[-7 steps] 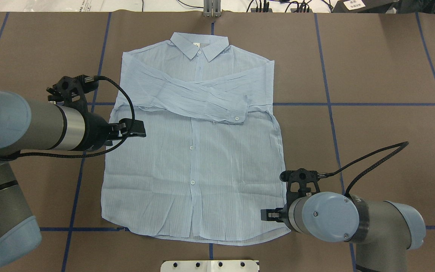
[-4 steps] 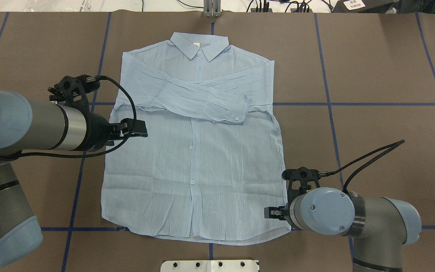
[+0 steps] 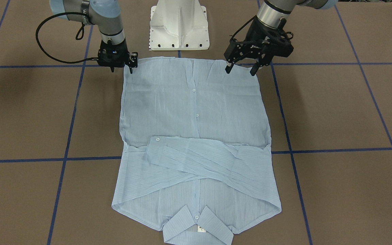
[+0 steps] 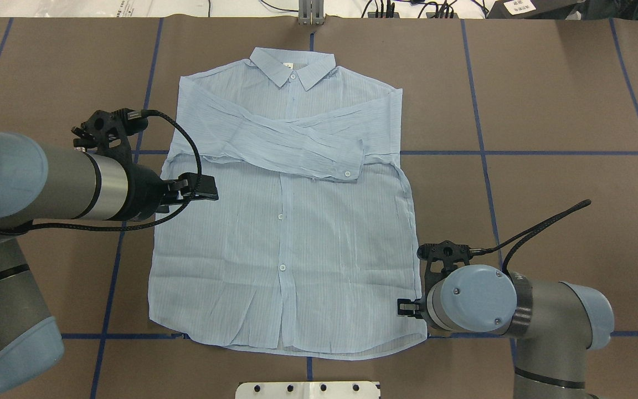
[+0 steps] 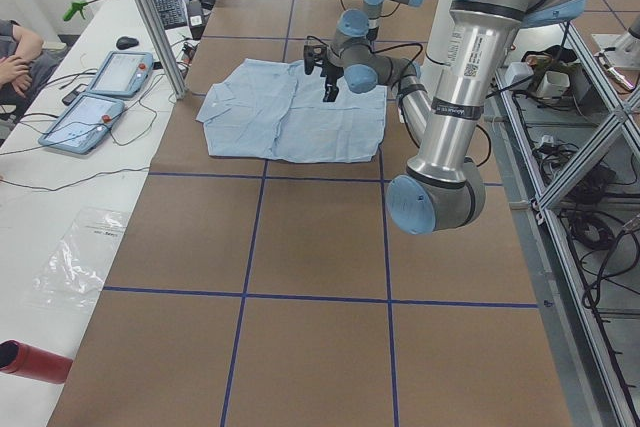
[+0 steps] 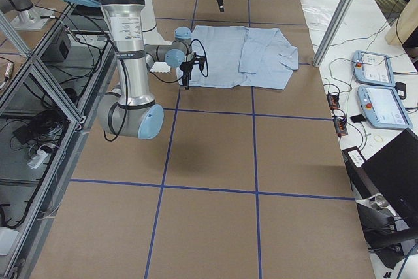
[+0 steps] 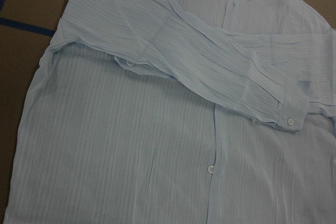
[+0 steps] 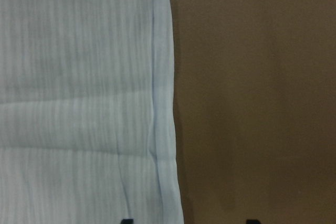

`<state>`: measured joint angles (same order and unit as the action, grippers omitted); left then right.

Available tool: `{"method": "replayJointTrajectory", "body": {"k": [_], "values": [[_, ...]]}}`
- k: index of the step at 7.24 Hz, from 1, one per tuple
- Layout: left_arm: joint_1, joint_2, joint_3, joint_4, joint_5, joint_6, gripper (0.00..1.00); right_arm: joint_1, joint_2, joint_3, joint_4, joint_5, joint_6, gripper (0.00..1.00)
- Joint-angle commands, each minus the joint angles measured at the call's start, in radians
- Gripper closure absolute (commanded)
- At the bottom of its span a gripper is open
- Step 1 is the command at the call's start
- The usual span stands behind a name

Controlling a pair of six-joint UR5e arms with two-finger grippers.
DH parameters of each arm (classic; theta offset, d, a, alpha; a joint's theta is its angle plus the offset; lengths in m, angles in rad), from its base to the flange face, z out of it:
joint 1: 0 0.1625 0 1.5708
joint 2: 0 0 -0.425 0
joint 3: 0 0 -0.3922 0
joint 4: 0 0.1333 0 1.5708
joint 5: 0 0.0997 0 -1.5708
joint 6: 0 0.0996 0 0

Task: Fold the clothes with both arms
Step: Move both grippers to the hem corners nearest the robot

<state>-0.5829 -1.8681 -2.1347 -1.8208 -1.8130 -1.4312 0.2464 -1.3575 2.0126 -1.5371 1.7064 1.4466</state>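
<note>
The light blue striped shirt (image 4: 286, 221) lies flat and face up on the brown table, collar (image 4: 292, 65) at the far side, both sleeves crossed over the chest (image 3: 213, 160). My left gripper (image 3: 240, 70) hangs open well above the shirt's left side (image 4: 202, 188); its wrist view shows the crossed sleeves (image 7: 210, 77) from above. Down low at the shirt's near right corner, my right gripper (image 3: 121, 68) is open. Its fingertips (image 8: 126, 220) straddle the shirt's side edge (image 8: 165, 103), one over fabric and one over bare table. Nothing is held.
The white pedestal base (image 3: 179, 27) stands just behind the shirt's hem. Blue tape lines (image 4: 518, 152) grid the table. Tablets (image 5: 100, 97), a red cylinder (image 5: 30, 362) and a person's arm (image 5: 15, 47) are on the side bench past the collar end.
My right gripper has shifted slightly outward at the shirt's right edge and dropped slightly lower. The left gripper crept slightly further over the shirt. The shirt has not moved.
</note>
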Motion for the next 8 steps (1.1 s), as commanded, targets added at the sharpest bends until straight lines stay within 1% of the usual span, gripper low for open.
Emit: {"method": "replayJointTrajectory", "body": {"k": [1,3,4,5,6,8], "values": [[0.000,0.000,-0.001,0.000,0.001,0.000,0.02,0.001,0.005,-0.012,0.000,0.016,0.000,0.26],[-0.003,0.000,-0.001,0.000,0.001,0.000,0.02,-0.001,0.008,-0.012,0.000,0.028,0.000,0.27],[-0.005,0.000,-0.001,0.000,0.001,0.000,0.02,-0.002,0.008,-0.014,0.000,0.038,0.000,0.32],[-0.008,0.000,-0.001,0.000,0.001,0.002,0.02,-0.002,0.009,-0.015,0.000,0.047,0.000,0.34],[-0.009,0.000,-0.001,0.000,0.001,0.000,0.02,-0.004,0.009,-0.015,0.000,0.056,0.000,0.39],[-0.011,0.000,-0.002,0.000,0.001,0.000,0.02,-0.004,0.012,-0.014,0.002,0.064,0.002,0.44]]}}
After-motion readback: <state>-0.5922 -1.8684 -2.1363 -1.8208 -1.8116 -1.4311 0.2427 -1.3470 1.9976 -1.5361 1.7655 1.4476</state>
